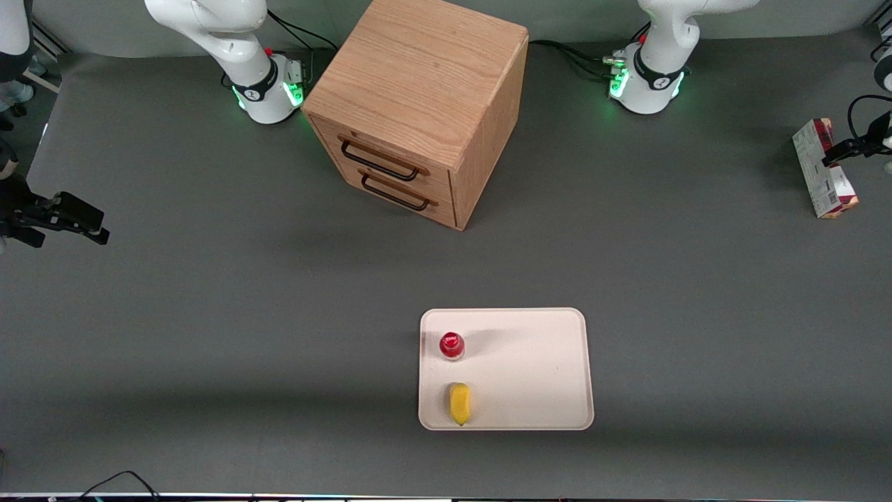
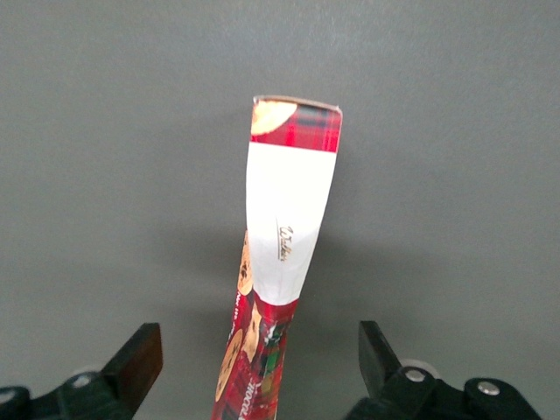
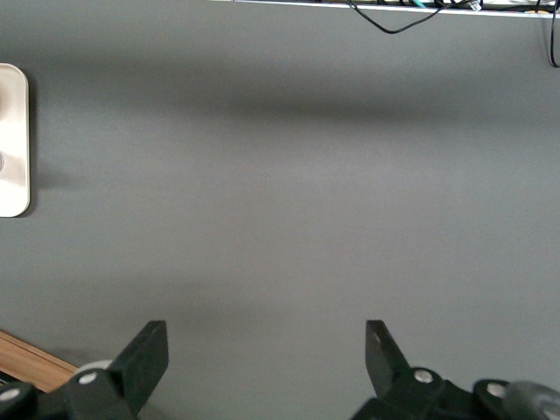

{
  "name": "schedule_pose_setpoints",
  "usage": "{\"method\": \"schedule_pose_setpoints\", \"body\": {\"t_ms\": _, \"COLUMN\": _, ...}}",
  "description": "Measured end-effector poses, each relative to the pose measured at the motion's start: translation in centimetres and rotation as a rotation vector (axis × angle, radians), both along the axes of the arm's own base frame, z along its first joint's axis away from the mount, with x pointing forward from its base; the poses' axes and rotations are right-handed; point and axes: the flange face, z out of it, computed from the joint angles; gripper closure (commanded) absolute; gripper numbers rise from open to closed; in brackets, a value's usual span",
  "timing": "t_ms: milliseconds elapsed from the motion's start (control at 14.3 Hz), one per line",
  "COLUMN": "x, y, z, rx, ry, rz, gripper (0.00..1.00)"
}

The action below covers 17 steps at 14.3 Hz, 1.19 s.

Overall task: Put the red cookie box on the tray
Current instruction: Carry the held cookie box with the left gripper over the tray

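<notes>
Red cookie box (image 1: 824, 169) at bench's working-arm edge, end effector (image 2: 259, 359) above it, spread wide, tray (image 1: 536, 366) well apart

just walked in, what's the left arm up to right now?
The left arm's gripper hangs over the red cookie box, jaws open to either side of it and not yet closed. The box stands on the table at the working arm's end, well away from the tray. The tray already carries a red-capped bottle and a yellow item. The pickup has not happened.
</notes>
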Motion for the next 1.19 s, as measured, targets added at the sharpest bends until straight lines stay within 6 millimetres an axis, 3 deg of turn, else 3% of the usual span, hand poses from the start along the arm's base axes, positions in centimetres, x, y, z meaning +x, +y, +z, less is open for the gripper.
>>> {"method": "schedule_pose_setpoints", "body": {"t_ms": 210, "x": -0.4, "y": -0.4, "z": -0.7, "rx": 0.011, "ry": -0.005, "rz": -0.002, "gripper": 0.01}}
{"method": "schedule_pose_setpoints", "body": {"t_ms": 560, "x": -1.2, "y": -0.3, "z": -2.6, "rx": 0.005, "ry": 0.006, "rz": 0.018, "gripper": 0.23}}
{"method": "schedule_pose_setpoints", "body": {"t_ms": 630, "x": -1.4, "y": -0.2, "z": -3.0, "rx": 0.001, "ry": 0.001, "rz": 0.023, "gripper": 0.35}}
{"method": "schedule_pose_setpoints", "body": {"t_ms": 700, "x": -1.6, "y": -0.1, "z": -3.5, "rx": -0.007, "ry": -0.004, "rz": 0.025, "gripper": 0.62}}
{"method": "schedule_pose_setpoints", "body": {"t_ms": 840, "x": -1.5, "y": -0.2, "z": -4.2, "rx": -0.013, "ry": -0.009, "rz": 0.027, "gripper": 0.96}}
{"method": "schedule_pose_setpoints", "body": {"t_ms": 910, "x": -1.3, "y": -0.4, "z": -4.4, "rx": -0.011, "ry": -0.009, "rz": 0.023, "gripper": 1.0}}
{"method": "schedule_pose_setpoints", "body": {"t_ms": 1190, "x": -0.3, "y": -0.8, "z": -4.4, "rx": 0.0, "ry": -0.016, "rz": -0.006, "gripper": 1.0}}
